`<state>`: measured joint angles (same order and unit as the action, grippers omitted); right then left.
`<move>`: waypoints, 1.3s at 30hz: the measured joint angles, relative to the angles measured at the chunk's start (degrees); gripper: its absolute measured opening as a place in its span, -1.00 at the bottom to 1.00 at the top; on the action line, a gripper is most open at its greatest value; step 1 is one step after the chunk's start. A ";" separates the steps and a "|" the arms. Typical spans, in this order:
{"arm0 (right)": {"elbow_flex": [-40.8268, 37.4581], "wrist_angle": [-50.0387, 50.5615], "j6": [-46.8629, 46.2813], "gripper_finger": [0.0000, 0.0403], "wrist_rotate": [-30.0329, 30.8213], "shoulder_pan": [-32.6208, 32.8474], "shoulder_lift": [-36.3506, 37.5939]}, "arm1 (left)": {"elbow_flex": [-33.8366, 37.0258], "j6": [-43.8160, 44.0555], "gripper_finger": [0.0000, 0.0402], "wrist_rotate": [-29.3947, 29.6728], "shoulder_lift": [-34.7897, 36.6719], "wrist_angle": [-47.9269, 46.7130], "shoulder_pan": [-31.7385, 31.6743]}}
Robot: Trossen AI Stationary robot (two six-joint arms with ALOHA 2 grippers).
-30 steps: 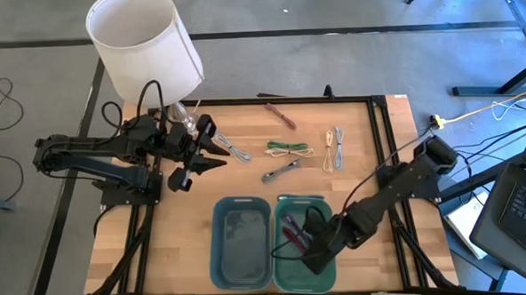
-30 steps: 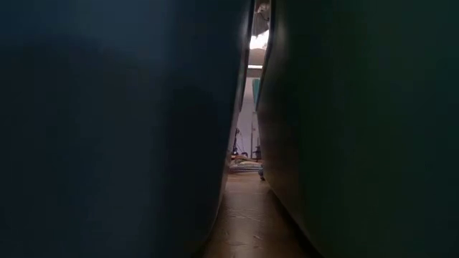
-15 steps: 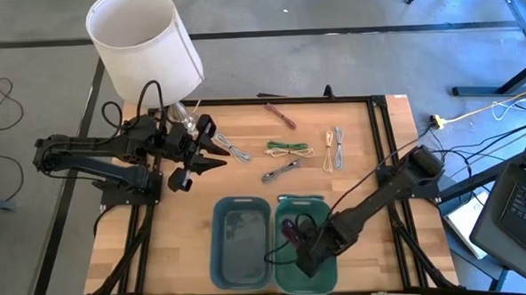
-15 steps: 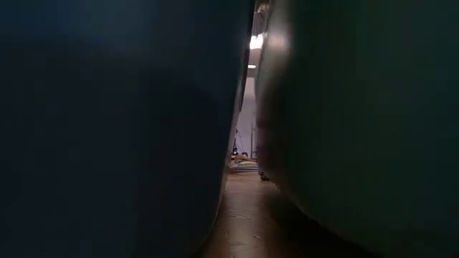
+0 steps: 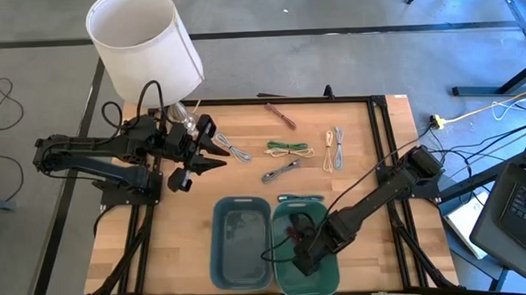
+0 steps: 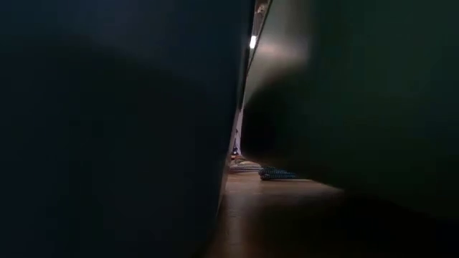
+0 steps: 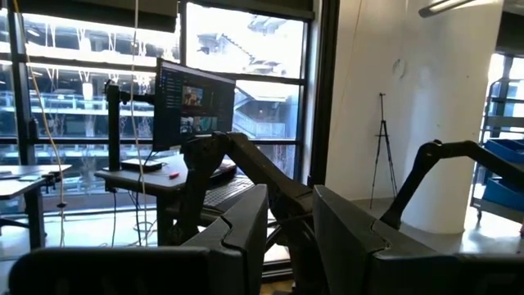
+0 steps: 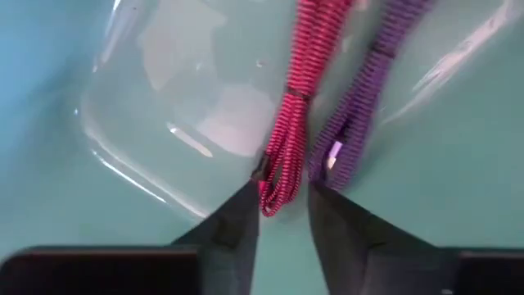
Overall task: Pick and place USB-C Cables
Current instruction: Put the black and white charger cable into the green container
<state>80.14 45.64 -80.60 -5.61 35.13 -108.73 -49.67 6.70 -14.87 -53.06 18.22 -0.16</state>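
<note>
My right gripper (image 5: 296,255) reaches down into the green tray (image 5: 324,207) and stands open. In its wrist view a red USB-C cable (image 8: 296,106) and a purple one (image 8: 360,98) lie side by side on the tray floor. The red cable's near end sits between my right fingertips (image 8: 282,197). Several more cables lie loose on the far half of the table: grey (image 5: 236,152), green (image 5: 287,148), grey-brown (image 5: 282,171), brown (image 5: 281,115), beige (image 5: 328,152). My left gripper (image 5: 217,156) hovers open at the table's left, above the grey cable, with nothing between its fingers (image 7: 246,221).
A blue tray (image 5: 220,222) stands directly left of the green one near the table's front edge. A white lampshade (image 5: 143,41) stands at the far left corner. In the low view the two trays' walls (image 6: 107,129) fill nearly the whole picture.
My right gripper has sunk deeper into the green tray and gone a little toward the table's near edge. In the low view the green tray's wall has shifted. My left arm has kept still.
</note>
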 joint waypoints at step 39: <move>19.56 27.58 80.64 -0.29 10.92 -32.98 2.23 | 0.00 0.13 -0.54 -0.17 0.00 0.02 0.07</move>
<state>99.70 73.21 0.04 5.31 2.15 -106.50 -49.67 6.83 -15.05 -53.06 18.24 -0.10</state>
